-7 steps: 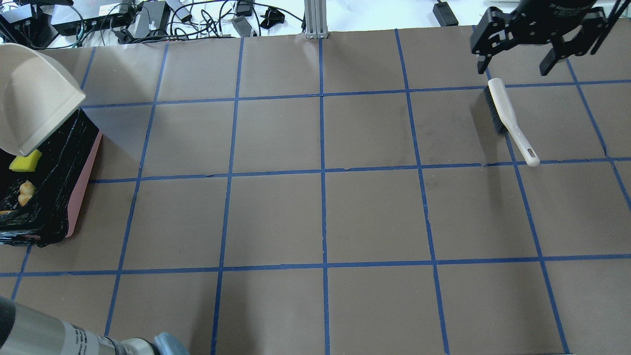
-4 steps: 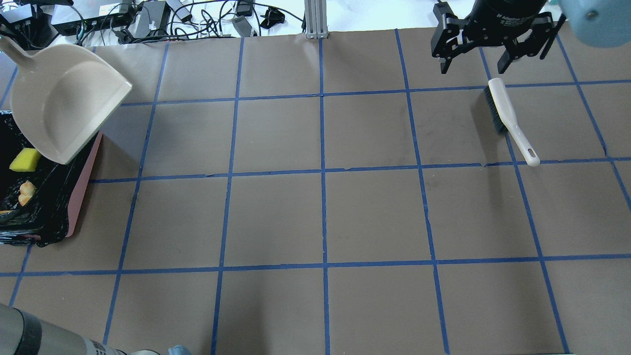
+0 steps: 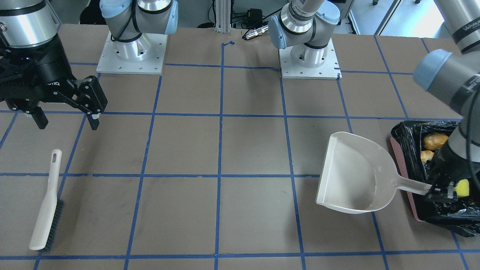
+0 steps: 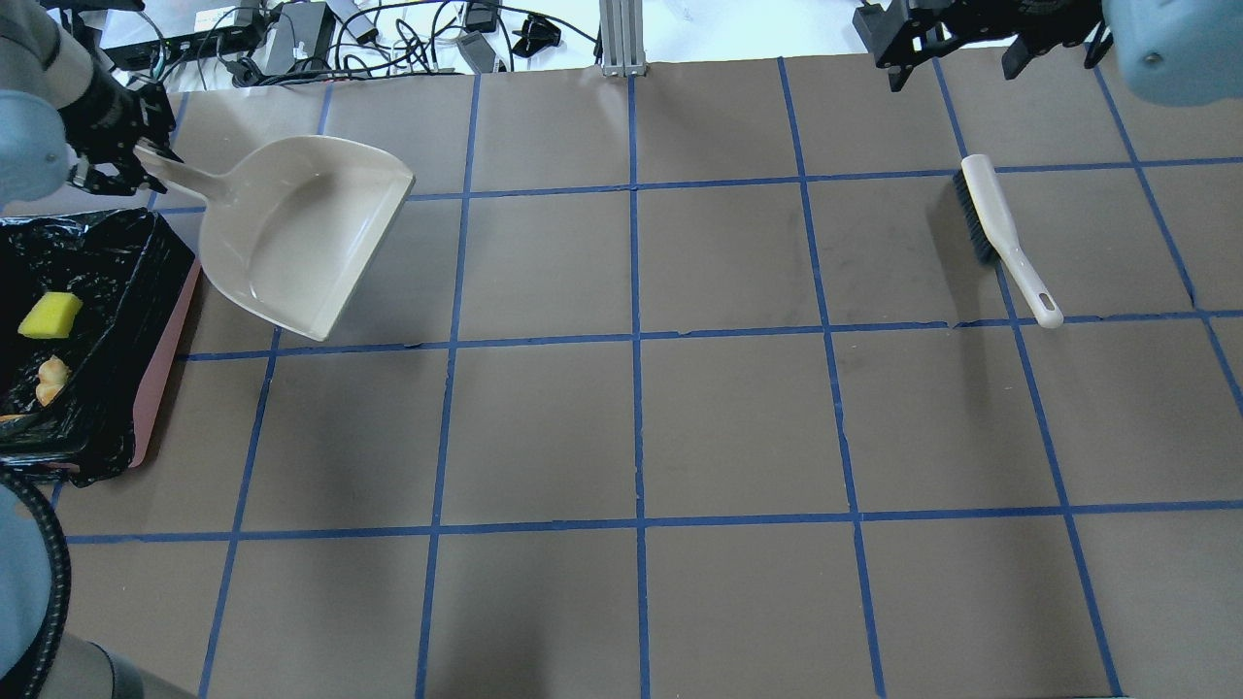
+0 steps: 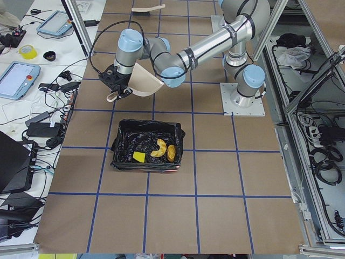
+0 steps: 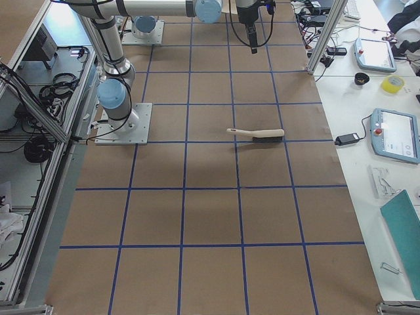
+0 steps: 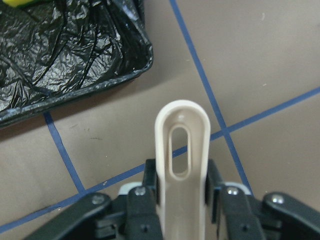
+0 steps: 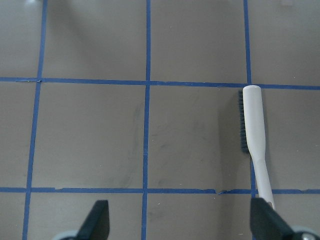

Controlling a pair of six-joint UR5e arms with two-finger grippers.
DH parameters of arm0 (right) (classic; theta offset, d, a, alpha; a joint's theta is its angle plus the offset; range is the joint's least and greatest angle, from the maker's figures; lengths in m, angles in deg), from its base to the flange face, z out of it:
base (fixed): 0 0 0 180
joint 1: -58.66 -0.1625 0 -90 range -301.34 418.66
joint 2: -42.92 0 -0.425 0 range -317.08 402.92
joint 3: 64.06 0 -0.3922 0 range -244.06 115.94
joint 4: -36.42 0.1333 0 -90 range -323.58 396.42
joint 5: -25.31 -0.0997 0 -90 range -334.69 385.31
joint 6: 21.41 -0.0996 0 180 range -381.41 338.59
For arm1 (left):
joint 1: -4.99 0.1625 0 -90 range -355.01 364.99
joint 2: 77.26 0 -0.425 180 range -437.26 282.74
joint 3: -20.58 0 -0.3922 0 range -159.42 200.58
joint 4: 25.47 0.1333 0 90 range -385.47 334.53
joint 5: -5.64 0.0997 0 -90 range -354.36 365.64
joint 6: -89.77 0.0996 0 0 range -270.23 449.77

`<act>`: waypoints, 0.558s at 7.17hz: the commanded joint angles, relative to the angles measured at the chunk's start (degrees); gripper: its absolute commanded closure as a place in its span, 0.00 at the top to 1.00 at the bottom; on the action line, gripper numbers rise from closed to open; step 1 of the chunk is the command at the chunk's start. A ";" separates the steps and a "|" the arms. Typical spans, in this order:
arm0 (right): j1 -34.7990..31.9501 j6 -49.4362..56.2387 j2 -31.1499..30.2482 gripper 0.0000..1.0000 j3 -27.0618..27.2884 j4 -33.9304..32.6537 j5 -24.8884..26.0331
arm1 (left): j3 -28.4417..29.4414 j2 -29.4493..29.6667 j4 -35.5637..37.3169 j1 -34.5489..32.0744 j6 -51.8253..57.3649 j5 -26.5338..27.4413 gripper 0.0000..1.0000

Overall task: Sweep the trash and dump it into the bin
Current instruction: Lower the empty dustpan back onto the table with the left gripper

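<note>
Beige plastic dustpan is what has moved: a second ago it hung steeply tipped with its mouth over the bin, and now it has swung out clear of the pink rim and levelled off over the counter, its scoop bare. My left tool is clamped on the pan's handle, one finger on each side just below the hanging slot. All three bits of trash lie on the black liner and have not stirred over that second – the yellow-green wedge, the cream crescent and the golden-brown lump. The right tool has drawn back towards the far edge in the overhead view; its fingers are spread wide with nothing between them, and the brush lies flat on the counter where it was, apart from that tool. I read this as the dump being finished – no piece shows on the counter in these views, so what I have left is to set the pan down and let go.
</note>
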 commanded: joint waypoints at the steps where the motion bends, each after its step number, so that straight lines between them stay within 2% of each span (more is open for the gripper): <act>1: 0.79 0.07 -0.09 1.00 0.03 0.30 -0.11 | -1.10 3.09 0.02 -4.34 -11.64 2.60 0.00; 2: 0.79 0.07 -0.09 1.00 0.03 0.22 -0.02 | -1.02 4.59 0.19 -6.88 -17.25 6.34 0.00; 3: 0.79 0.07 -0.09 1.00 0.12 0.39 0.16 | -1.02 6.26 0.37 -7.87 -23.31 6.90 0.00; 4: 0.79 0.07 -0.09 1.00 0.12 0.39 0.25 | -1.02 7.75 1.50 -7.96 -23.20 7.08 0.00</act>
